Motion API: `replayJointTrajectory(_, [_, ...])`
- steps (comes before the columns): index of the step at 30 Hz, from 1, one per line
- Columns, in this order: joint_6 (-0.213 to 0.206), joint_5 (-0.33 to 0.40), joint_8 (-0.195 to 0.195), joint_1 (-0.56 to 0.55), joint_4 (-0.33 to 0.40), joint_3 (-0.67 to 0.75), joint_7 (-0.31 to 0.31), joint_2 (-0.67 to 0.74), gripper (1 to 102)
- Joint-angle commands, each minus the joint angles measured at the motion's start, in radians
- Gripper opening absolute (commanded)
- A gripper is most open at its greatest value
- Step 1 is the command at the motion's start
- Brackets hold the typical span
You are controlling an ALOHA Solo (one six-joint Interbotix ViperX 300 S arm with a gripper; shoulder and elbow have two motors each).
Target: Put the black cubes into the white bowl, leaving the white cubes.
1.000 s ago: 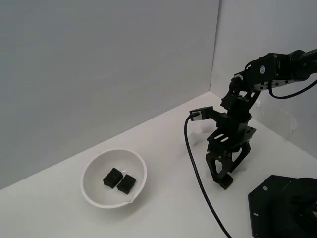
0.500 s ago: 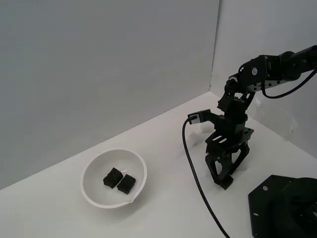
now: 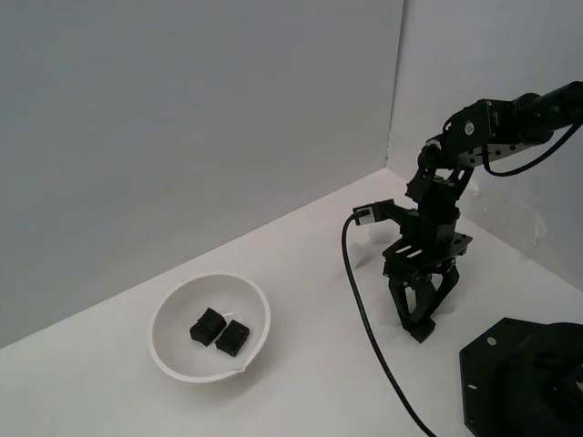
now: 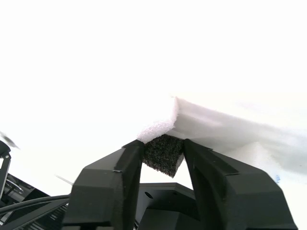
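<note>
Claw (image 4: 163, 154) grips one black cube (image 4: 163, 154); two black cubes (image 3: 220, 330) in white bowl (image 3: 169, 309)

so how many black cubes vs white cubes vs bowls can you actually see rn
black cubes: 3, two lying in the bowl and one clamped between the gripper fingers
white cubes: 1 made out, pressed against the held black cube; any others are lost in the glare
white bowl: 1
total: 5

Black on white

White bowl (image 3: 209, 326) holds two black cubes (image 3: 219, 331); black gripper (image 3: 419, 329) (matte) pinches a speckled-black cube (image 4: 164, 154).
</note>
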Motion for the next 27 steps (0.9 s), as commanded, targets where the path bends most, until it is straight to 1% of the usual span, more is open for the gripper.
replayJointTrajectory(1, [0.0, 0.021, 0.012, -0.005, 0.021, 0.021, -0.003, 0.015, 38])
replayJointTrajectory(3, [0.0, 0.021, 0.011, -0.017, 0.021, 0.034, 0.002, 0.028, 34])
replayJointTrajectory(7, [0.0, 0.021, 0.009, -0.026, 0.02, 0.075, 0.032, 0.069, 15])
replayJointTrajectory(11, [0.0, 0.017, 0.009, -0.026, 0.017, 0.121, 0.064, 0.114, 3])
replayJointTrajectory(15, [0.0, 0.008, 0.009, -0.026, 0.011, 0.178, 0.072, 0.17, 3])
replayJointTrajectory(17, [0.0, -0.003, 0.002, -0.026, -0.002, 0.213, 0.074, 0.207, 3])
replayJointTrajectory(23, [0.0, -0.057, -0.003, -0.026, -0.057, 0.321, 0.074, 0.314, 3])
replayJointTrajectory(27, [-0.015, -0.071, -0.012, -0.028, -0.072, 0.387, 0.074, 0.38, 3])
